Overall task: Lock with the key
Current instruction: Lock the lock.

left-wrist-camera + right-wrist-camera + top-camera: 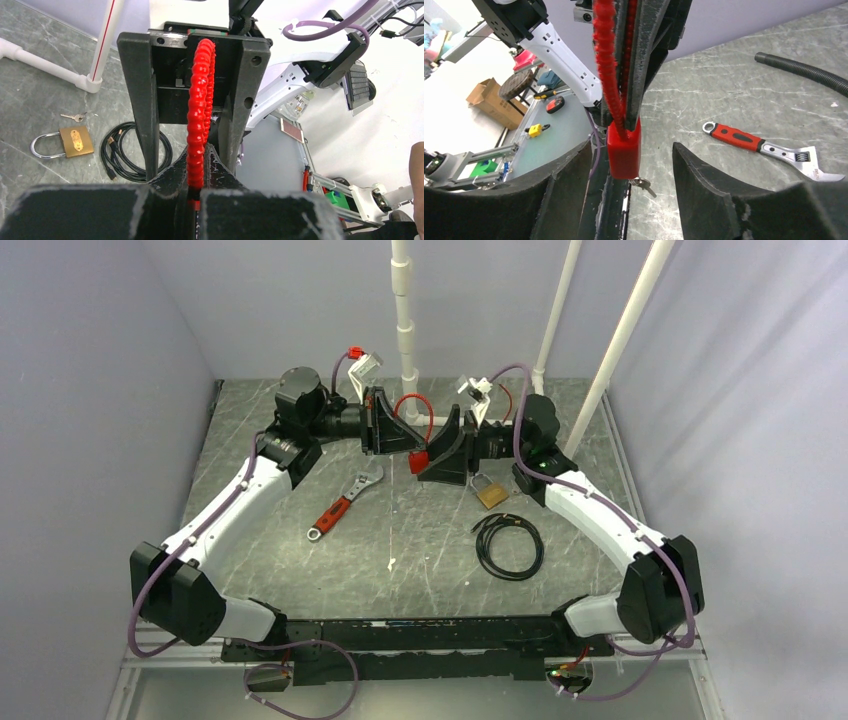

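Note:
A red padlock with a ribbed red cable shackle [413, 408] hangs between my two grippers above the table. My left gripper [398, 436] is shut on the red cable [198, 125], and its fingertips [220, 162] pinch the cable low down. The padlock's red body [624, 147] hangs below, with a small silver key [642, 184] sticking out of its underside. My right gripper [629, 172] is open, its jaws standing on either side of the red body without closing on it. It also shows in the top view [440, 452].
A brass padlock [490, 491] lies on the table by the right arm, with a small loose key [75, 117] near it. A coiled black cable [508, 545] lies in front of it. A red-handled adjustable wrench [343, 504] lies left of centre. White pipes [404, 320] stand at the back.

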`<state>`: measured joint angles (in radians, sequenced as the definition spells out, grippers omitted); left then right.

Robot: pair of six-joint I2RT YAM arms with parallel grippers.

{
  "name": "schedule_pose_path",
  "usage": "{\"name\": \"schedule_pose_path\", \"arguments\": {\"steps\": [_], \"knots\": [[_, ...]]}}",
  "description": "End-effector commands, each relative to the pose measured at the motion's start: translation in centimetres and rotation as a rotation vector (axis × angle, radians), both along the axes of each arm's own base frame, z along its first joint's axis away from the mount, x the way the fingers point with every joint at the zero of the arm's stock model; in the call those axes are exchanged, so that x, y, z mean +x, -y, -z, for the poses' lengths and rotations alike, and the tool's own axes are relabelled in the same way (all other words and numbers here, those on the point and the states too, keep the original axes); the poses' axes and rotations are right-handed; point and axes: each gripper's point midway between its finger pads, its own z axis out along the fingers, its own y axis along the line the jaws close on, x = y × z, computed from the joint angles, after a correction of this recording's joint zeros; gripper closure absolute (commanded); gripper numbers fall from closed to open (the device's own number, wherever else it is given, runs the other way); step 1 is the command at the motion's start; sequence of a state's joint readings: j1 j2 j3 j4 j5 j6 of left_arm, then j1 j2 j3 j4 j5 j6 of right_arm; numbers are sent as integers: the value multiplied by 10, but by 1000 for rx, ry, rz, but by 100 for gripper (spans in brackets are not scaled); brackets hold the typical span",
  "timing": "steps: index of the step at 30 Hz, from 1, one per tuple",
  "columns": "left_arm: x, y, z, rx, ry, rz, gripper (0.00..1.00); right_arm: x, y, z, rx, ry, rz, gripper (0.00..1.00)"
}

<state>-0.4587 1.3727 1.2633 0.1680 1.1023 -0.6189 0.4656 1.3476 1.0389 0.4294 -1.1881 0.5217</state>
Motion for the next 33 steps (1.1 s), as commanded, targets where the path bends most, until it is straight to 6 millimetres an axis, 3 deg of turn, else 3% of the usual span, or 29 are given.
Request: {"name": "schedule_pose_path", "arguments": {"steps": [1,8,15,21,23,24,25,27,29,31,33], "knots": [[-6,1,-14,-26,43,28,100,-4,-3,-24,49,83,-31,41],[-8,3,-12,-21,49,38,100,-5,-7,-27,64,70,-48,51],[-6,3,-12,-22,58,24,100,-5,-12,-25,71,56,-50,55],[-6,2,-12,-21,66,13,100,-7,-12,-21,58,43,-65,73],[-6,2,-12,-17,70,12,100,-10,-11,-20,58,37,-75,100],[-6,1,-12,-10,70,16,100,-10,-11,-20,58,32,-74,100],[-5,1,-10,2,66,13,95,-8,-11,-18,54,17,-64,100],[-1,-8,-10,9,70,-9,62,-3,-8,-19,53,9,-35,100],[5,-19,-11,17,76,-47,43,2,-5,-20,59,7,0,100],[8,-28,-13,26,105,-74,42,4,-3,-19,52,11,14,100],[7,-33,-11,51,120,-83,47,4,-3,-16,45,14,18,100]]}}
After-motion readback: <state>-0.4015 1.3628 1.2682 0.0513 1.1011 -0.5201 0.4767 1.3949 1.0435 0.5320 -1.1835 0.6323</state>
